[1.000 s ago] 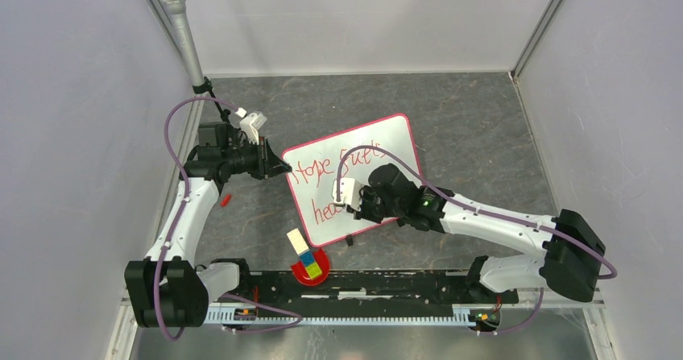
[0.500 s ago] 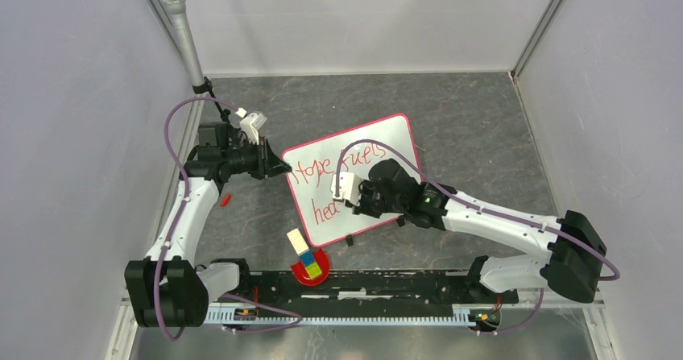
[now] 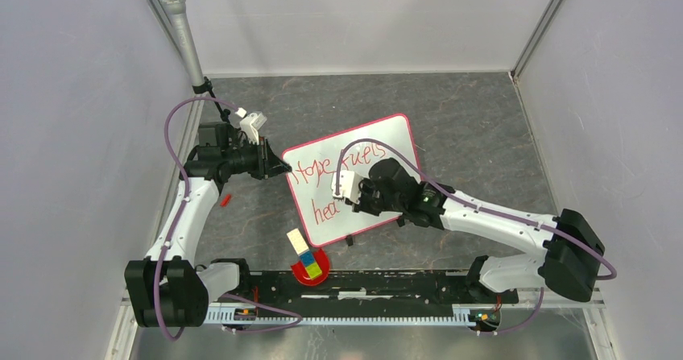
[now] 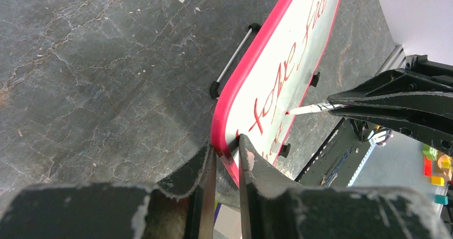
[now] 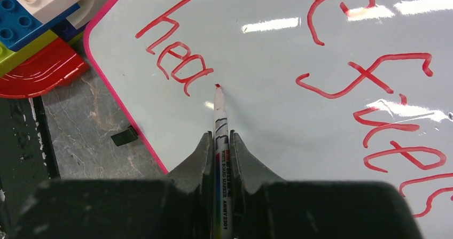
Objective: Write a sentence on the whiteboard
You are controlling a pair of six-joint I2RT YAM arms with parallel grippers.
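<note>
Moved since a second ago: the right gripper [image 5: 219,138] has shifted a little toward the far side of the whiteboard [image 3: 388,134], and the second line of red lettering [image 5: 176,62] still reads "hea". Unchanged: left arm, board, loose items. Right gripper: jaws narrow, clamped on a red whiteboard marker [image 5: 220,122], its tip on or just above the glossy surface right of "hea". Left gripper [image 4: 225,152]: jaws narrow, pinching the board's pink border at its left corner. The whiteboard lies tilted at mid-table [image 3: 475,126]; upper line reads "hope fuels". Holder: red rounded dish [image 3: 317,271], just off the board's near corner, bearing stacked toy bricks [image 3: 304,253]. Loose: small red object [image 3: 226,200] beside the left arm.
</note>
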